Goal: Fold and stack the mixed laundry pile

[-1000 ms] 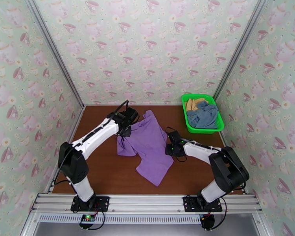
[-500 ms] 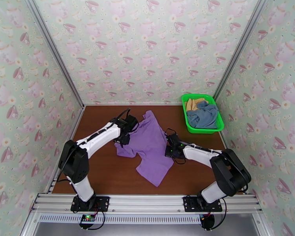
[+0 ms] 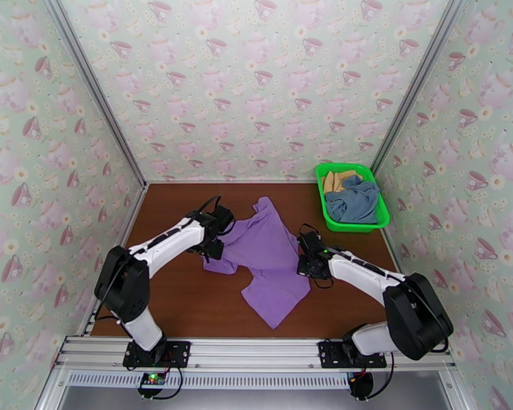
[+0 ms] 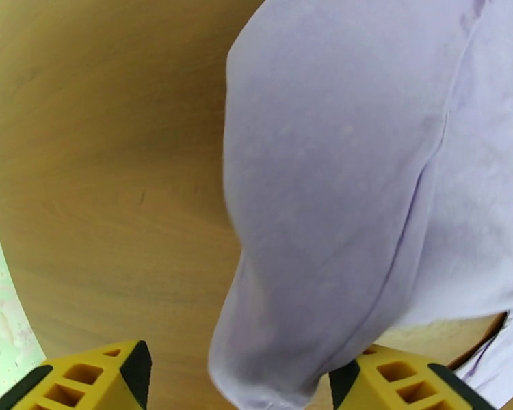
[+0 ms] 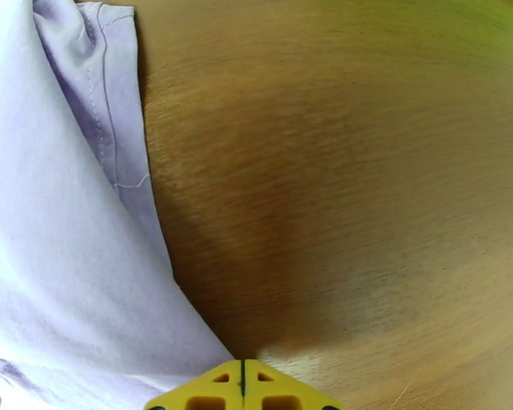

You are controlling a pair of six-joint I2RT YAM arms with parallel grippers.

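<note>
The lilac purple garment [image 3: 267, 257] lies spread and crumpled on the brown table [image 3: 167, 295]. My left gripper [image 3: 214, 249] is at its left edge. In the left wrist view, its yellow fingertips [image 4: 246, 384] stand wide apart, open, with a fold of the lilac cloth [image 4: 338, 165] drooping between them. My right gripper [image 3: 304, 268] sits at the garment's right edge. Its tips [image 5: 243, 387] are pressed together, shut, with the lilac hem [image 5: 51, 234] running right up to them. The slate blue-grey garment [image 3: 356, 199] and the tan-yellow one [image 3: 338, 179] lie in the basket.
The bright green mesh basket [image 3: 352, 228] stands at the back right corner of the table. Patterned walls close the table in on the left, back and right. Bare wood [image 3: 181, 309] lies in front of the garment.
My left gripper opened and let go of the garment's left edge, drawing back a little. My right gripper shut and shifted right, and the lilac garment slid right with it.
</note>
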